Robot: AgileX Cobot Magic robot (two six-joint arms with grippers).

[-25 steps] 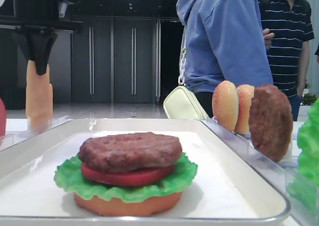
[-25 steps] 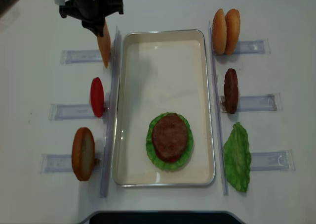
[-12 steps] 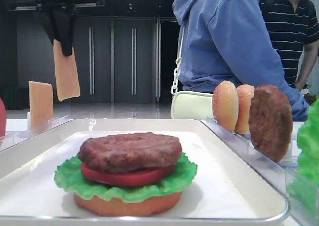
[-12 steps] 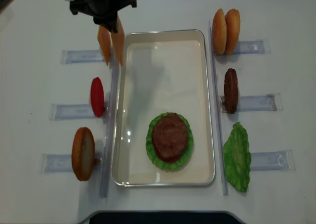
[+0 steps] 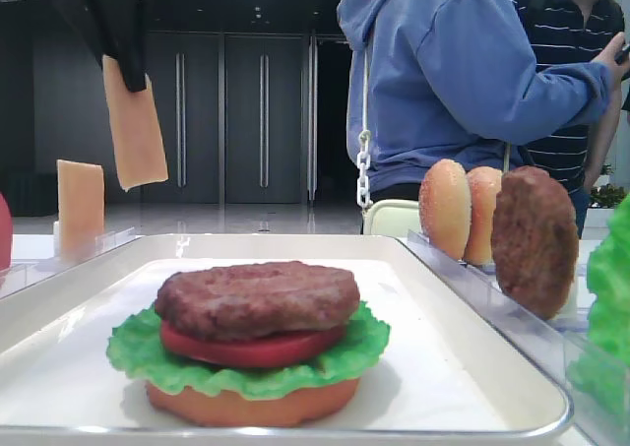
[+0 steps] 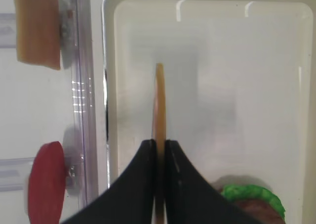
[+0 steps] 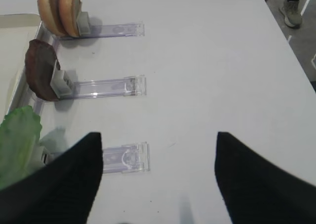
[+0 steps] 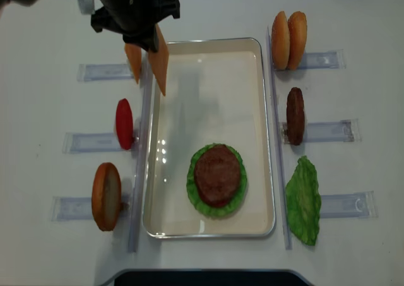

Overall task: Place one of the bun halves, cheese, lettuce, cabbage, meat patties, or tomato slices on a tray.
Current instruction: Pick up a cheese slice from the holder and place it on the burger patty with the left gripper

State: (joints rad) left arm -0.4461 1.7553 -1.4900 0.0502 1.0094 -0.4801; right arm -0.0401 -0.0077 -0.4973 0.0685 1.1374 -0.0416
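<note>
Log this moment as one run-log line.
left hand: shut on cheese slice, hanging over tray | right hand: open, idle by lettuce | stack: patty on top | second cheese slice: in holder

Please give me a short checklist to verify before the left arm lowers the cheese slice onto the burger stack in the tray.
1. Left pincer shut on cheese: ok, the slice hangs from the closed fingers.
2. Cheese over the tray: ok, at the far end.
3. Cheese over the stack: not ok, the patty lies toward the near end.
4. Stack ready: ok, the patty is on top, with tomato, lettuce and bun beneath.
5. Slice flat for laying: not ok, it hangs on edge.
6. Right pincer clear of the tray: ok, open over the table right of it.
</note>
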